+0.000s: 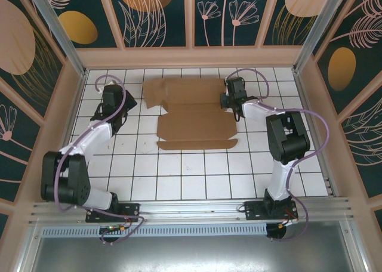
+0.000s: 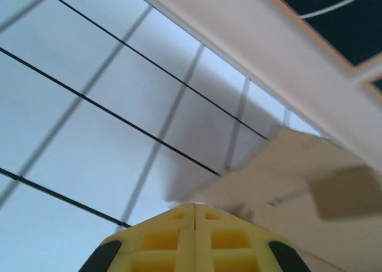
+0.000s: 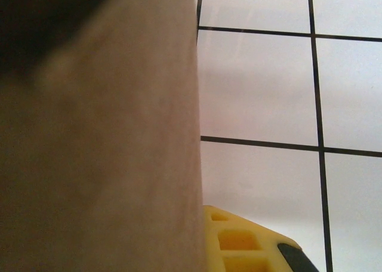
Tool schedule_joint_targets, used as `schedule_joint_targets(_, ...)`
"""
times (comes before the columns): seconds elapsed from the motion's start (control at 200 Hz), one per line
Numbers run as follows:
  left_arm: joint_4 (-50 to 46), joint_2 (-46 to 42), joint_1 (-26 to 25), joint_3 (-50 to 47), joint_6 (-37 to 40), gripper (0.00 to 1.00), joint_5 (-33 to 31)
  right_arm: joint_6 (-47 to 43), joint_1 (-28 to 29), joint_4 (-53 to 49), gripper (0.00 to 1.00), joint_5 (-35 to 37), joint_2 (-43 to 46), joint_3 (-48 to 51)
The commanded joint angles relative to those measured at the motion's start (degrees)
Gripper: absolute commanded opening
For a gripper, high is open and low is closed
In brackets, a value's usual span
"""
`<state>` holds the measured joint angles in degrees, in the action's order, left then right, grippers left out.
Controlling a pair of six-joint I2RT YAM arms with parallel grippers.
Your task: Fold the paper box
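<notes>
The paper box [image 1: 194,114] lies mostly flat and unfolded across the middle of the worktop's [image 1: 197,176] far half. Its far flaps are near the far edge and a long narrow flap runs along its near side.

The right gripper [image 1: 230,100] stands at the sheet's right edge. In its wrist view the cardboard rises close against one yellow finger [image 3: 239,242], and the jaws appear closed thinly on that side flap. The left gripper [image 2: 194,215] is shut, empty, well above bare tile just off the sheet's left edge.

Judged step: raising the right side flap along its crease. The next move calls for the left gripper to take the left side flap.
</notes>
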<state>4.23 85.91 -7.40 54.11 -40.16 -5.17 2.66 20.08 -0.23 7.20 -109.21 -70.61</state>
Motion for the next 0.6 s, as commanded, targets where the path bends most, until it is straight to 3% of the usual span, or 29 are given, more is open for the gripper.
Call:
schedule_joint_targets(0.0, -1.74, 9.02, 0.97, 7.04, 6.91, 0.13, -0.67, -3.80, -0.15, -3.64, 0.00, -0.21, 1.39, 1.16)
schedule_joint_targets(0.09, 0.06, 14.05, 0.98, 9.84, 11.53, 0.24, 6.47, -3.56, -0.08, -3.68, 0.00, -0.72, 1.27, 1.07)
schedule_joint_targets(0.23, 12.85, 11.89, 0.98, 3.49, 14.98, 0.39, 13.10, -3.62, -0.04, -3.63, 0.00, -1.86, 1.20, 0.93)
schedule_joint_targets(0.42, 16.62, 11.92, 0.83, 2.10, 16.05, 0.41, 22.99, -3.97, 0.02, -4.22, 0.00, -2.94, 0.38, -0.43)
schedule_joint_targets(0.596, 23.17, 11.91, 0.81, -1.79, 16.40, 0.41, 27.53, -4.15, 0.01, -4.85, 0.00, -4.16, -0.11, -1.20)
